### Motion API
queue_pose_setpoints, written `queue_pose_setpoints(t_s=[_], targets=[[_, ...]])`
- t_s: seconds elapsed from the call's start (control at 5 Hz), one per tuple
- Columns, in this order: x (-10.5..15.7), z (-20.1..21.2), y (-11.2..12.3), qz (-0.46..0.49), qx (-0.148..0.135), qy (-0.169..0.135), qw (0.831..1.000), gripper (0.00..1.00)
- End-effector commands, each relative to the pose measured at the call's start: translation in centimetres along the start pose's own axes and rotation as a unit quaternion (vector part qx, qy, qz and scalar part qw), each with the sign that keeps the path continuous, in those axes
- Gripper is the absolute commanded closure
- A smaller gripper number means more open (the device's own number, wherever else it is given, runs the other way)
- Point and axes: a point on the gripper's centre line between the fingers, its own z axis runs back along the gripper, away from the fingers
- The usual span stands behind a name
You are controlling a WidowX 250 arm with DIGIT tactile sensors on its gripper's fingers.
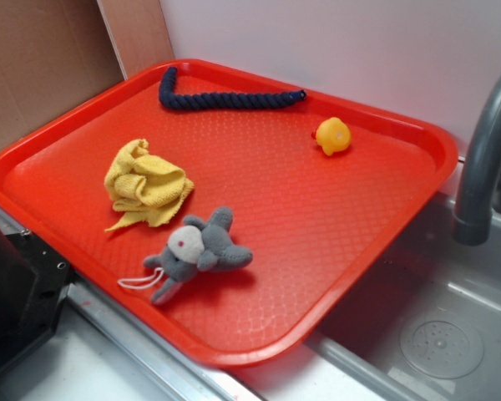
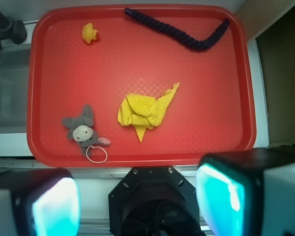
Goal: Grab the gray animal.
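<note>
Reach was the open question: the gray animal (image 2: 82, 130) lay on the red tray (image 2: 221, 142) near its front edge, toward the sink-side corner, well apart from the claw (image 2: 137, 201), which hung wide open and empty, back off the tray. In the wrist view the toy sat ahead and to the left of the claw's centre. Its long axis ran diagonally, head end toward the tray's sink side, string loop (image 2: 97, 154) trailing to the front rim. A yellow cloth (image 2: 140, 112) lay just beside it, not touching.
</note>
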Motion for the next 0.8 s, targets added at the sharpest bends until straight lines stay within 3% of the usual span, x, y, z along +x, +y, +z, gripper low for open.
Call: queue_pose_setpoints(t_s=[0.0,0.2,0.4,0.6], targets=[[0.0,0.0,0.0,0.000,0.000,0.000,1.000,0.00],[-0.7,-5.1,-4.8,-0.055,-0.067,-0.031,0.996,0.00],[-2.8,-10.2,-9.4,-0.047,-0.053,-0.042,0.997,0.00],[-2.7,-15.0,-10.3,-0.013,-0.076,-0.034,0.996,0.00]])
